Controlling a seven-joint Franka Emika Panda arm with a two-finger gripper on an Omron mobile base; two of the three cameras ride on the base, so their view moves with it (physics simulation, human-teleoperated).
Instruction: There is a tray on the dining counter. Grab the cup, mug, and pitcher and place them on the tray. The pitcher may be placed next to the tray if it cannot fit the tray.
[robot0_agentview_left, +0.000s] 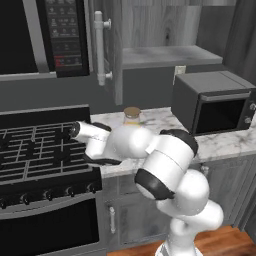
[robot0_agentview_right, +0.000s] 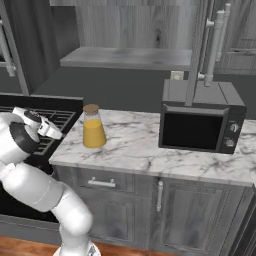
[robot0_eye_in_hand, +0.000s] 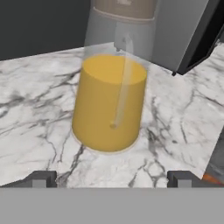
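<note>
Presently the pitcher (robot0_agentview_right: 93, 128) is seen standing upright on a white marble counter (robot0_agentview_right: 150, 145) with grey veins, near its left end, just beside the black stove (robot0_agentview_left: 40, 150) and well apart from the dark microwave (robot0_agentview_right: 200, 122) that sits further right on the same top. A round cork-brown lid (robot0_agentview_left: 132, 112) closes the narrow neck, and the wide lower body is filled with orange liquid. From the left base camera only the lid and neck are shown above the white arm (robot0_agentview_left: 165, 170), which is folded across the front of the counter edge, its hand end turned toward the stove grates. From the right base camera the arm is seen low at the left, and the pitcher stands clear of it. In the hand camera the pitcher (robot0_eye_in_hand: 109, 100) is framed close ahead on the marble, with the grey side of the microwave behind it. The gripper (robot0_eye_in_hand: 109, 178) is held short of the glass, and its two dark fingertips (robot0_eye_in_hand: 41, 178) are spread wide at either side of the view, with nothing between them and no contact made with the pitcher. Grey cabinet doors (robot0_agentview_right: 190, 215) and a drawer are set under the counter, and an open shelf (robot0_agentview_right: 125, 57) is mounted on the wall above it.
</note>
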